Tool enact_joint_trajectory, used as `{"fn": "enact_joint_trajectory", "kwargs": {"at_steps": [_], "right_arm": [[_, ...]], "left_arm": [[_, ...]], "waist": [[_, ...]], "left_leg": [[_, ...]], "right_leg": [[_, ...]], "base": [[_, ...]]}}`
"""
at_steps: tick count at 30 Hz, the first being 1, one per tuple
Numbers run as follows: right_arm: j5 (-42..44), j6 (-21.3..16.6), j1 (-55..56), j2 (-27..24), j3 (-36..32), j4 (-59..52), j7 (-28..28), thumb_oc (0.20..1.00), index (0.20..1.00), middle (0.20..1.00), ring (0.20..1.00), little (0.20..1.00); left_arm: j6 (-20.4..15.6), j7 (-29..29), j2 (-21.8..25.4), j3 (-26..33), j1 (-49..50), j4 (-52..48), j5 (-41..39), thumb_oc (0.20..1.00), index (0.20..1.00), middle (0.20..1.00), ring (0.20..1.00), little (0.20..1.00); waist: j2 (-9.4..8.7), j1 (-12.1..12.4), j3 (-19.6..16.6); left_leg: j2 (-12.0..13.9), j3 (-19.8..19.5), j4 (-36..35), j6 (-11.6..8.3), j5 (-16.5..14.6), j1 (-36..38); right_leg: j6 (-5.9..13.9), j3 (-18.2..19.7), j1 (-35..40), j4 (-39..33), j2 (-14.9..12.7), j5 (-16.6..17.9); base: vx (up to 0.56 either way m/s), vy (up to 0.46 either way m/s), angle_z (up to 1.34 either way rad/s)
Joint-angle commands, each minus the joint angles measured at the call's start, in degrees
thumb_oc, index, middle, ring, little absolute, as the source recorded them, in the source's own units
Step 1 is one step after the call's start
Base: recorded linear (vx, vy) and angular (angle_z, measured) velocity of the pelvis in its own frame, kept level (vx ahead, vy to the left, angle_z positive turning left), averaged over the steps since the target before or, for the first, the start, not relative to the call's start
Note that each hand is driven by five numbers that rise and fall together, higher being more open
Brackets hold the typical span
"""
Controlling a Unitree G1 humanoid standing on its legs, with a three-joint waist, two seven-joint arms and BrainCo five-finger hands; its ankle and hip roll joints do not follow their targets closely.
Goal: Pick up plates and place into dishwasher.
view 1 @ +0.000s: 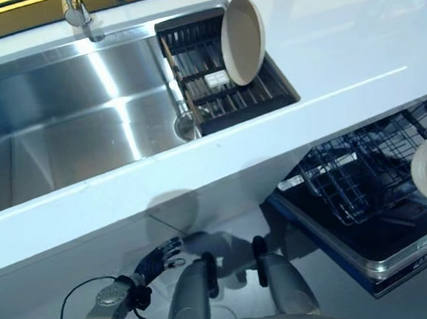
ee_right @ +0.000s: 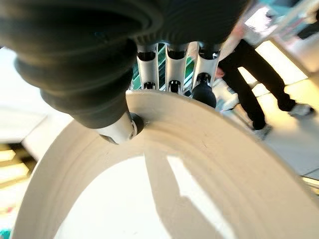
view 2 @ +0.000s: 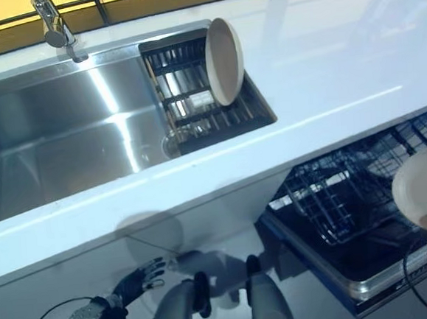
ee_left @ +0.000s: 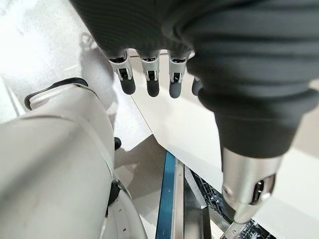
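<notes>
Right hand (ee_right: 107, 74) pinches a white plate (ee_right: 164, 199) by its rim — thumb on the face, fingers (ee_right: 174, 67) behind — at the right, above the open dishwasher rack (view 2: 335, 202). Another plate (view 1: 242, 40) stands upright in the dark drainer (view 1: 223, 92) over the sink (view 1: 62, 119), set in the worktop (view 1: 353, 52). Left hand (view 1: 156, 262) hangs low at the near left, fingers (ee_left: 152, 74) straight — holding nothing.

Kitchen: steel sink (view 1: 62, 119), white counter (view 1: 338, 53), open dishwasher (view 1: 364, 192) below.

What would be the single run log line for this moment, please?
right hand: pinching round cream plate over black wire dishwasher rack | left hand: open, idle | second cream plate: in sink rack
</notes>
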Motion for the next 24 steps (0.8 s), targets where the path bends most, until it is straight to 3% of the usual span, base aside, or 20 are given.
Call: {"fn": "enact_joint_trajectory", "kwargs": {"at_steps": [1,9,11,17,24], "right_arm": [[-5.1,-2.1,-2.4,-6.0,3.8,2.0,0.5,0.2,0.2,0.2,0.2,0.2],[-13.0,-1.9,-7.8,-8.8,9.3,4.6,0.7,0.2,0.2,0.2,0.2,0.2],[-14.1,-1.3,-9.0,-8.6,11.4,4.6,1.1,0.2,0.2,0.2,0.2,0.2],[-16.6,-4.8,-11.0,-6.1,15.5,8.6,2.6,0.2,0.2,0.2,0.2,0.2],[-19.6,-4.9,-15.6,-4.6,19.5,11.0,2.1,0.2,0.2,0.2,0.2,0.2]], "left_arm": [[-1.9,-1.5,-1.9,0.4,1.6,-2.8,-1.6,1.0,1.0,1.0,1.0,1.0],[-1.8,-2.2,-1.6,-2.6,1.5,-5.3,-5.6,1.0,1.0,1.0,1.0,1.0],[-2.0,-2.3,-1.8,-3.2,1.4,-5.6,-6.1,1.0,1.0,1.0,1.0,1.0],[-1.9,-2.0,-3.3,-5.2,1.2,-6.3,-7.2,1.0,1.0,1.0,1.0,1.0],[-1.3,-2.3,-3.6,-6.1,0.8,-6.7,-9.0,1.0,1.0,1.0,1.0,1.0]], "waist": [[2.2,0.0,-2.2],[5.47,-0.7,-1.1],[6.0,-0.9,-0.9],[7.75,-1.2,-1.0],[9.25,-1.2,-0.5]], "left_leg": [[2.5,-2.9,-4.0,-2.03,1.7,0.7],[1.7,-2.4,-2.9,-2.73,1.6,0.6],[1.7,-2.3,-2.7,-2.79,1.7,0.6],[1.6,-2.2,-2.2,-2.93,1.5,1.5],[1.6,-2.4,-1.8,-3.32,1.7,1.8]], "right_leg": [[-1.36,-1.7,1.3,0.5,0.7,-1.0],[-1.55,-1.5,0.3,1.8,-0.8,-1.5],[-1.59,-1.6,0.0,2.1,-1.0,-1.5],[-1.92,-1.7,0.5,2.7,-1.4,-1.9],[-2.11,-1.8,0.5,3.2,-1.8,-2.1]], "base": [[-0.01,0.075,-0.05],[-0.01,0.081,0.0],[0.0,0.05,-0.01],[0.05,0.047,-0.01],[0.02,0.044,0.0]]}}
